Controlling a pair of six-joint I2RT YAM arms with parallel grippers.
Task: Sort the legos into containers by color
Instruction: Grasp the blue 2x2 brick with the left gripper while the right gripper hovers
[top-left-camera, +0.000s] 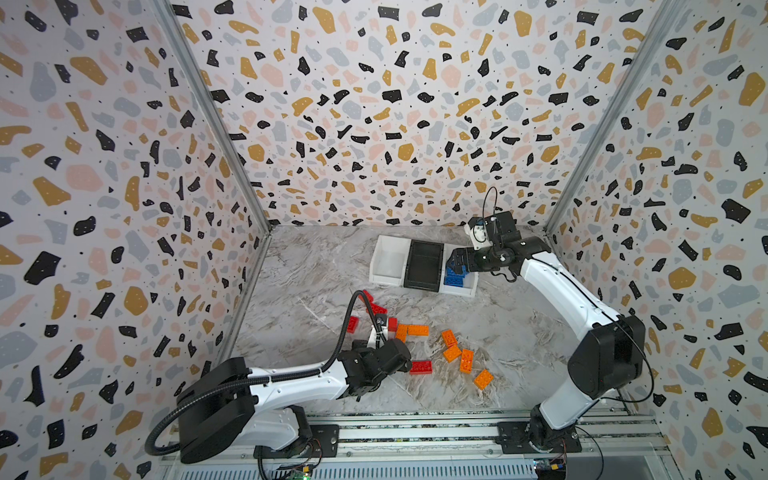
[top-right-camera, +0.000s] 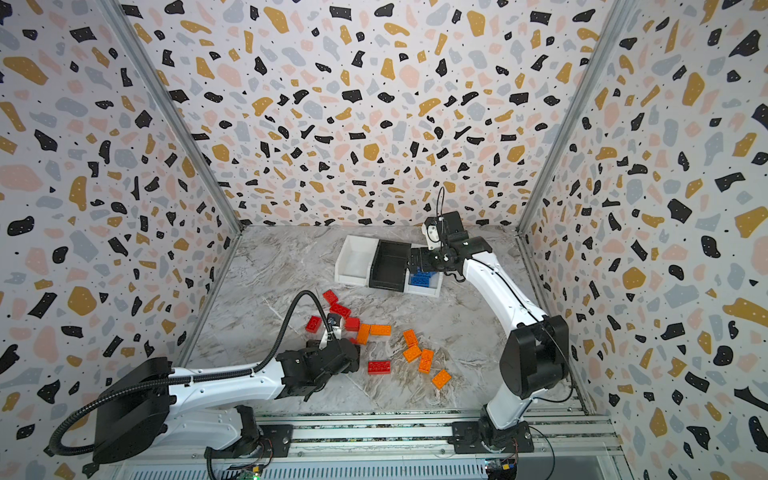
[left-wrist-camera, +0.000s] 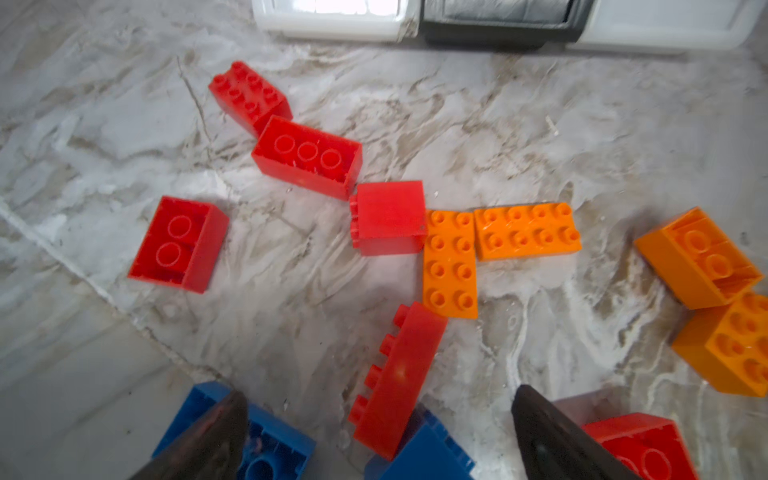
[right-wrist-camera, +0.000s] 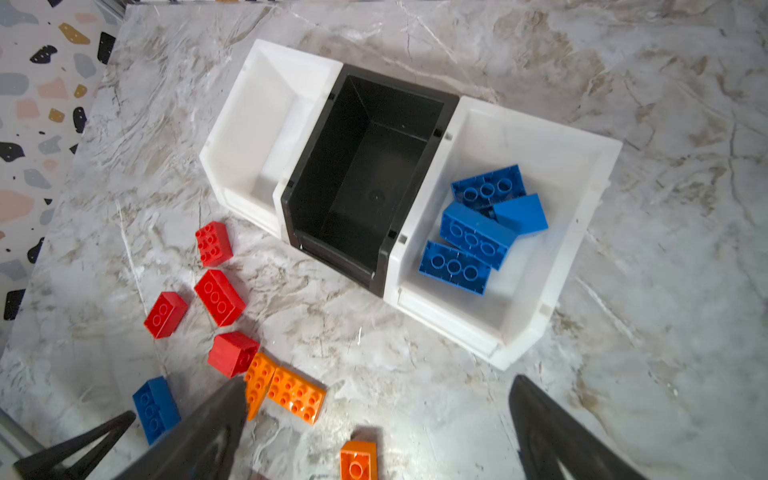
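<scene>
Legos (top-left-camera: 449, 337) barely sorted: blue bricks (right-wrist-camera: 473, 237) in one white bin (right-wrist-camera: 590, 232), reds (left-wrist-camera: 307, 156), oranges (left-wrist-camera: 528, 230), two stray blues (left-wrist-camera: 274, 449) on the counter (left-wrist-camera: 124, 124); left end effector (left-wrist-camera: 378, 395), right end effector (right-wrist-camera: 376, 381) wide open, empty.

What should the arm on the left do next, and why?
Probably lower its open left fingers onto the blue studded plastic brick just below them and close. Four blue bricks already lie in a white plastic bin, where the right fingers hang open and empty, so this loose blue one looks like the next to go.
</scene>
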